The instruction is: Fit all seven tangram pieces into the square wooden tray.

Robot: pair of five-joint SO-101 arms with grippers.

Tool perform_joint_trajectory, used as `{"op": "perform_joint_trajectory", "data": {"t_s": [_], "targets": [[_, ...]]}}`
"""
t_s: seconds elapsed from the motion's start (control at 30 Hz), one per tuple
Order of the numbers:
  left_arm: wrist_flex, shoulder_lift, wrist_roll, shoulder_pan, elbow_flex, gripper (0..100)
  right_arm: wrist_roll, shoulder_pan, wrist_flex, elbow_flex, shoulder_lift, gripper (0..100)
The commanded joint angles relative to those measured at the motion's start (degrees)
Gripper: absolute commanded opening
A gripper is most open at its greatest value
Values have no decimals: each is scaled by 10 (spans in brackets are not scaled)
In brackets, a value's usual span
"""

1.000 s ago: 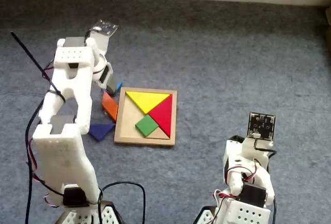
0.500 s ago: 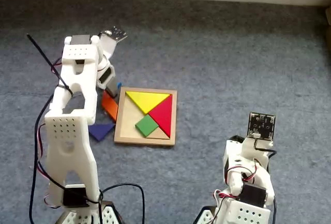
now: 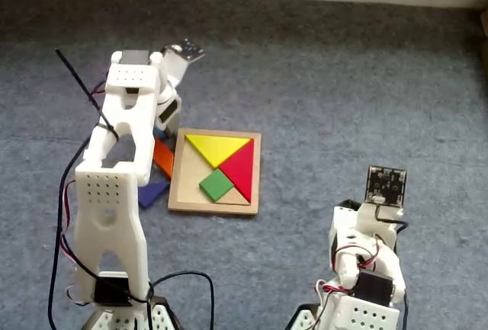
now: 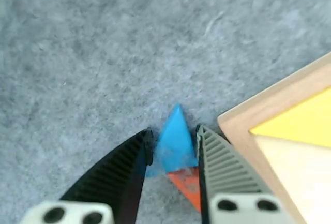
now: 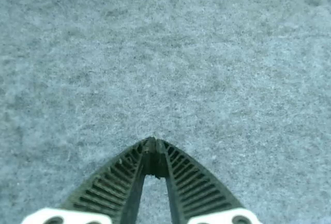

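Observation:
The square wooden tray (image 3: 214, 209) lies mid-table and holds a yellow triangle (image 3: 216, 148), a red triangle (image 3: 242, 166) and a green square (image 3: 216, 185). Beside its left edge lie an orange piece (image 3: 162, 158) and a dark blue triangle (image 3: 152, 190). My left gripper (image 4: 173, 131) is shut on a small light blue triangle (image 4: 176, 141), just off the tray's corner (image 4: 243, 120); the triangle overlaps the tip of the orange piece (image 4: 187, 185). The left arm (image 3: 137, 94) covers this spot from above. My right gripper (image 5: 155, 144) is shut on nothing, over bare carpet.
Grey carpet covers the whole table. The right arm (image 3: 366, 269) is folded near the front right, well away from the tray. A pale wall edge runs along the back. Part of the tray's floor (image 4: 289, 167) is bare wood.
The left arm has swung to the right and slightly back, toward the tray's upper left corner, now covering the light blue triangle from above. The right arm has not moved.

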Motion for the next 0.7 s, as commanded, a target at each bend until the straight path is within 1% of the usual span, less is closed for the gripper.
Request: {"op": "perform_joint_trajectory", "data": {"t_s": [0.0,0.33,0.37,0.43,0.47,0.57,0.67], "targets": [[8,-6,-5,9,-23,136,-4,4,-12,62,-8,6],[123,-6,-6,7,-128,139,-4,5,-12,62,-8,6],[137,-6,-16,7,-135,141,-4,5,-12,62,-8,6],[157,-4,-67,8,-137,159,-4,6,-12,62,-8,6],[161,-2,-86,7,-137,179,-4,6,-12,62,-8,6],[161,0,-93,-5,-136,222,-4,6,-12,62,-8,6],[159,15,-96,-9,-139,226,-4,6,-12,62,-8,6]]}}
